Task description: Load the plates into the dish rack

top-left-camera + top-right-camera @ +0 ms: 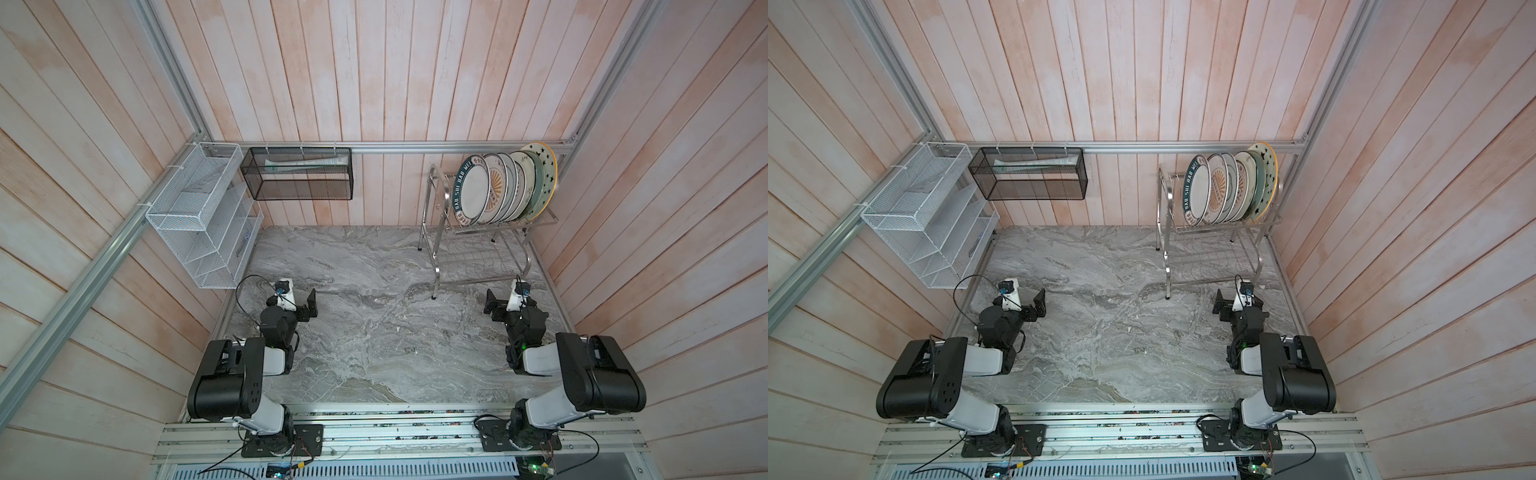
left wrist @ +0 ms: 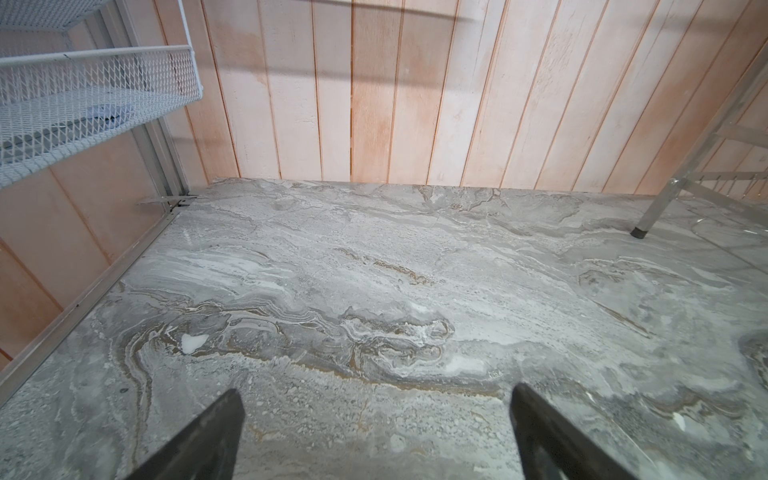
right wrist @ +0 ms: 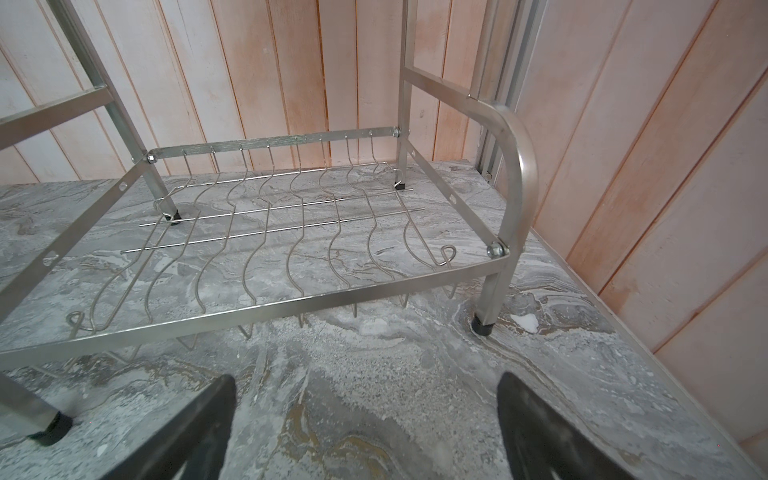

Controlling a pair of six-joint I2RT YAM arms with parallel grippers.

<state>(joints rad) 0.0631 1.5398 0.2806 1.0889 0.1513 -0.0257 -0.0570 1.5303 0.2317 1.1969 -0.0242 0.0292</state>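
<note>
**Plates all in the rack, right arm the nearer one**

Plates [image 1: 505,187] stood on edge in a tight row on the upper tier of the dish rack [image 1: 437,266], at the far right corner of the counter [image 1: 374,311]. The row ran from 9 to 3 o'clock, and each plate faced roughly 9 o'clock and leaned slightly toward 3. No plate showed on the counter in either top view. In the right wrist view the lower tier [image 3: 291,306] carried nothing.

The right hand [image 1: 491,305] rested low near the rack's front legs, with the rack at about 12 o'clock from it. Its fingers were spread wide and held nothing, as the right wrist view [image 3: 365,399] confirmed.

The left hand [image 1: 311,305] sat well apart on the other side, with the rack out at about 2 o'clock. It was likewise spread and bare over plain counter [image 2: 374,415].

Judging by this layout, the loading looked finished. Any further nudge to the row would have fallen to the right arm, reaching up and forward across the plates' edges.
</note>
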